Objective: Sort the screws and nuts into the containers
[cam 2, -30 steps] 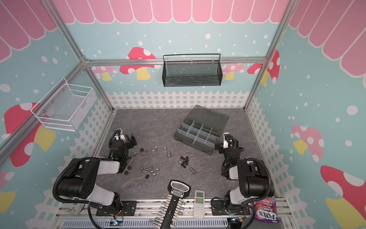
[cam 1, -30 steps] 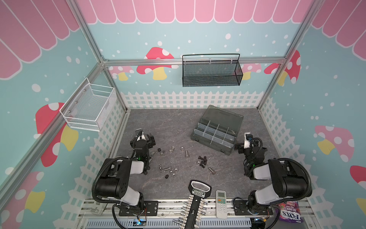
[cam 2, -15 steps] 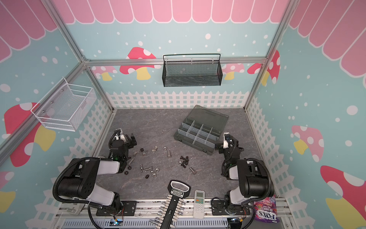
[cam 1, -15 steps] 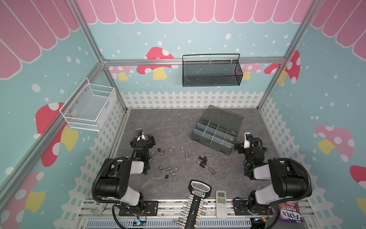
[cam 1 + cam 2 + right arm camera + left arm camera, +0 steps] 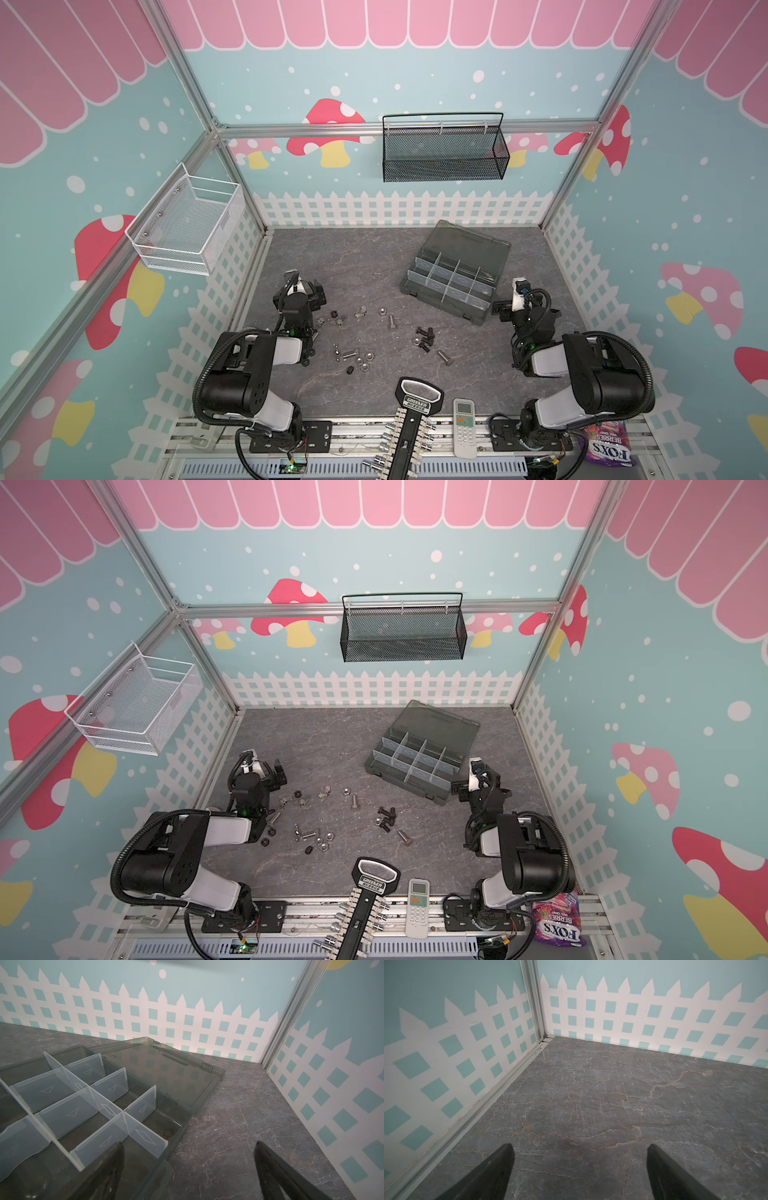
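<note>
Left gripper point(image 5: 579, 1148) hangs low with fingers spread wide and nothing between them, only bare grey table point(image 5: 612, 1095) ahead. The screws point(image 5: 391, 321) and nuts point(image 5: 381, 311) lie scattered loose just to the right of those fingers (silver and black pieces mixed together). Farther right, the containers point(image 5: 453, 276) of the open organiser box look empty. Right gripper point(image 5: 188, 1144) is likewise spread and empty, one fingertip over the box's corner compartment. Sorting seems not yet begun, and every piece remains to be moved.
</note>
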`<action>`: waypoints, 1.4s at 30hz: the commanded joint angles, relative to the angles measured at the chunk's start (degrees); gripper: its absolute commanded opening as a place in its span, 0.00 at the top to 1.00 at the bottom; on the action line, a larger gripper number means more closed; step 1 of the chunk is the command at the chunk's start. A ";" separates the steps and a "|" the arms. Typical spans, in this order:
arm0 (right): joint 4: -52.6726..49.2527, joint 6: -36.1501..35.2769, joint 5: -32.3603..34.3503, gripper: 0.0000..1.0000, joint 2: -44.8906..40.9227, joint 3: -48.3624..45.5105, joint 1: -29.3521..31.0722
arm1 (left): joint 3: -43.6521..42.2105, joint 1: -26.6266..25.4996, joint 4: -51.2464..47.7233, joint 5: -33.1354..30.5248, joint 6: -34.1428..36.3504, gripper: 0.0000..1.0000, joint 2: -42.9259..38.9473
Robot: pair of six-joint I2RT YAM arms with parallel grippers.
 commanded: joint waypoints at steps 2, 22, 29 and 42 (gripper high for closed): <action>1.15 -0.93 0.39 0.02 0.16 0.32 0.39 | 0.72 -0.38 0.59 0.33 0.48 0.00 0.56; 1.21 -0.95 0.36 0.02 0.02 0.24 0.33 | 0.71 -0.34 0.59 0.40 0.54 0.00 0.55; -1.44 -0.37 2.24 0.02 -2.34 0.99 0.39 | 0.62 -0.23 0.60 0.68 0.39 0.00 0.48; -33.43 10.28 12.57 0.02 -21.61 7.06 0.53 | 2.20 -0.03 -17.58 0.11 -3.31 0.00 -18.26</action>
